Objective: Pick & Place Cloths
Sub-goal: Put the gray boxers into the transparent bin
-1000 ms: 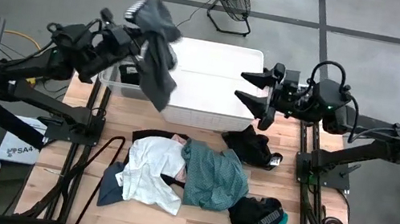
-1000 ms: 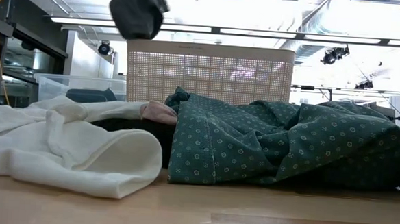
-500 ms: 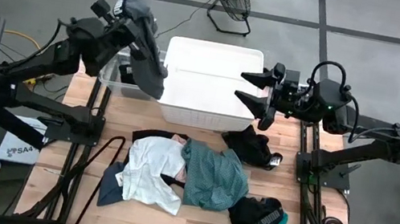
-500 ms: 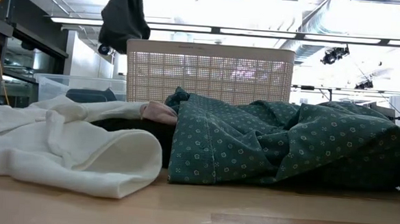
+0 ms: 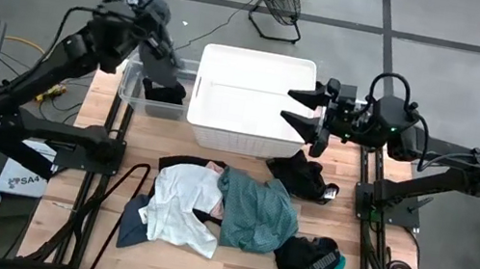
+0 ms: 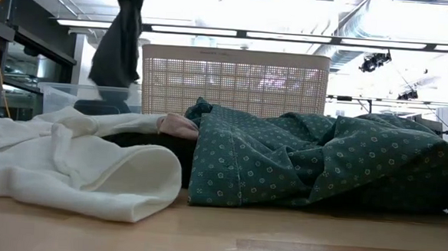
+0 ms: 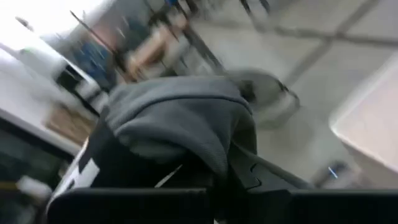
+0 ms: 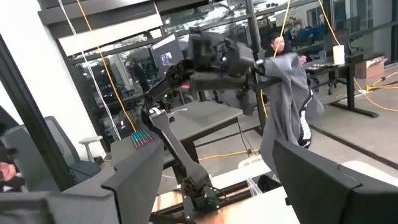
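One grey cloth [image 5: 163, 55] hangs from your left end effector [image 5: 149, 4], clamped tight, over the clear bin [image 5: 131, 85] beside the white basket [image 5: 253, 83] — lower, then release. Your right end effector [image 5: 301, 109] waits wide, empty, at the basket's other side.

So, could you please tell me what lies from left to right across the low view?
White cloth → hanging grey cloth → lattice basket → teal-green patterned cloth.
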`<state>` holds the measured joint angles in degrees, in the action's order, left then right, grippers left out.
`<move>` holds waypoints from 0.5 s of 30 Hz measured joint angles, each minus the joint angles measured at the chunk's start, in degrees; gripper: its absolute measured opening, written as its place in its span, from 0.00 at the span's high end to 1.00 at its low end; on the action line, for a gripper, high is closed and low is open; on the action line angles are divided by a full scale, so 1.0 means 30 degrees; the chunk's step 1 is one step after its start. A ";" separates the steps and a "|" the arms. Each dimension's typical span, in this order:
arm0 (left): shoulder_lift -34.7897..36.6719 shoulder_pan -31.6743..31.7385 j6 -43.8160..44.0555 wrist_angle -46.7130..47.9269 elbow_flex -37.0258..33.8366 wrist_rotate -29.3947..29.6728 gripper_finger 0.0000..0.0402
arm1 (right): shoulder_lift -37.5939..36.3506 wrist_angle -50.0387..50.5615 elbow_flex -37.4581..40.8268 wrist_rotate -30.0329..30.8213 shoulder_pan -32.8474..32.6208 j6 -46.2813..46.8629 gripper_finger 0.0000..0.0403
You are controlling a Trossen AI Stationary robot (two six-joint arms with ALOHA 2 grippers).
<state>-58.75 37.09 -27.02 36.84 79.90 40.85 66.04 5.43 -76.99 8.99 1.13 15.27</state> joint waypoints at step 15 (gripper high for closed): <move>-0.3459 0.1878 0.8458 0.8798 -0.0006 -0.5162 1.00 | 0.0000 0.0160 0.0000 -0.0066 0.0000 0.0051 0.27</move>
<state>-69.13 42.72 -1.64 63.23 79.88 25.37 66.04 5.91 -76.99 8.80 1.13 15.42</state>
